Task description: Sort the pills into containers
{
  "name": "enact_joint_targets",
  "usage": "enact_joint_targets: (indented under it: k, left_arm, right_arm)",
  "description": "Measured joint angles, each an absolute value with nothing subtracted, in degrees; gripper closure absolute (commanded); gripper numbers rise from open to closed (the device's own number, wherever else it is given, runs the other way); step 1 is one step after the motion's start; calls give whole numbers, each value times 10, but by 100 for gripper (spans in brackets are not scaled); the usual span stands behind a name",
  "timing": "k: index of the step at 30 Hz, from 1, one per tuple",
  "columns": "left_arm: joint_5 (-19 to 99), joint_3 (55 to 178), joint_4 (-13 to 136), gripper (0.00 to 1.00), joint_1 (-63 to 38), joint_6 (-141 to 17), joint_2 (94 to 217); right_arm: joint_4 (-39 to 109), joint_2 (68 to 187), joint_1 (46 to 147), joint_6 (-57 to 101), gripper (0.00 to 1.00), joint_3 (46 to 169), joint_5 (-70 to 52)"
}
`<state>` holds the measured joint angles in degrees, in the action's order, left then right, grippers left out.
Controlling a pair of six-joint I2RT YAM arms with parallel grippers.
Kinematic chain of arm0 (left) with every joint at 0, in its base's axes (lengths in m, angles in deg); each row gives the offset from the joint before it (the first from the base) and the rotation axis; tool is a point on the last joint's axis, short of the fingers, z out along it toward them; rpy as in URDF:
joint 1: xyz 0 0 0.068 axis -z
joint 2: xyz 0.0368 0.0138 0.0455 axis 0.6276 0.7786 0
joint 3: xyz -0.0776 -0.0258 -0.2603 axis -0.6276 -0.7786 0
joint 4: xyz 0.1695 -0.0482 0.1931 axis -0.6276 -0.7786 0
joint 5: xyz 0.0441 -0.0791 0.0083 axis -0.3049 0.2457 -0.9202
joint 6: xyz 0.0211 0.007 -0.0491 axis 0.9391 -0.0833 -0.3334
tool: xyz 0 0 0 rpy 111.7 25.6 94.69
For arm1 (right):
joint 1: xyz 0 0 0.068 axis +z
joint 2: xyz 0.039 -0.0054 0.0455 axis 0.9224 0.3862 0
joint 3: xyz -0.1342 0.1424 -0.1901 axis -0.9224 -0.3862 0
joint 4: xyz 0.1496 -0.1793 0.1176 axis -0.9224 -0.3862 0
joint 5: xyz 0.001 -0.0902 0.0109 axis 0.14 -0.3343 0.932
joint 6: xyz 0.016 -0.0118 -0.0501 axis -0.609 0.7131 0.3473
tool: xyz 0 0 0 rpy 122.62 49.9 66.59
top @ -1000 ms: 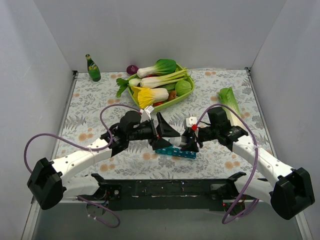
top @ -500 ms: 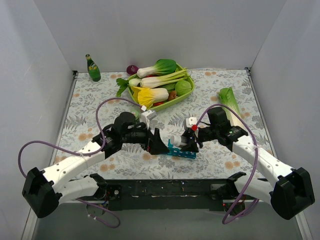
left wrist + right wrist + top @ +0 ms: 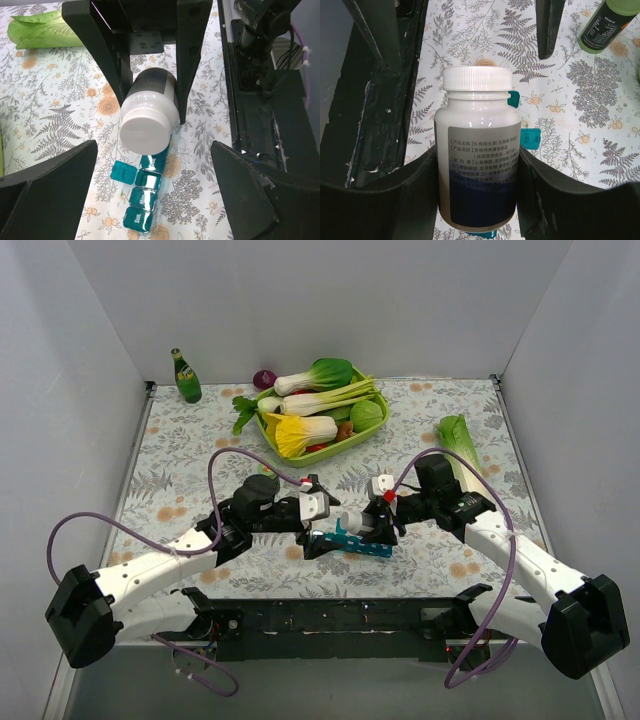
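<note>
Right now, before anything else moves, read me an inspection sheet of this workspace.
Surface: floral table cover, lying flat.
Job's things: teal pill organiser flat on the cover, one lid seemingly flipped open; no loose pills seen.
Clutter: lime basket of vegetables, green bottle, lettuce and purple vegetable, all beyond the organiser.
Grippers: right gripper clamps the white-capped bottle over the organiser; left gripper open, facing the cap.
Cables: purple cables loop off both arms.
Surroundings: white walls on three sides.
</note>
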<state>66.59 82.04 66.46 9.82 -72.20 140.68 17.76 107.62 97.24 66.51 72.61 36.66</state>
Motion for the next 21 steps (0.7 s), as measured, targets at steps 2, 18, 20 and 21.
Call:
enact_joint_targets:
  k: [2, 18, 20, 21]
  left_arm:
    - [662, 821, 666, 3, 100, -706, 1418]
    - [655, 853, 672, 36, 109, -693, 1469]
    - [655, 857, 667, 54, 109, -691, 1475]
    - [654, 858, 666, 57, 110, -692, 1476]
  right_arm:
    - [178, 1076, 972, 665, 89, 726, 367]
    - [178, 1076, 972, 665, 89, 726, 367]
    - [178, 1076, 972, 665, 89, 726, 367]
    - [178, 1076, 972, 665, 89, 726, 367]
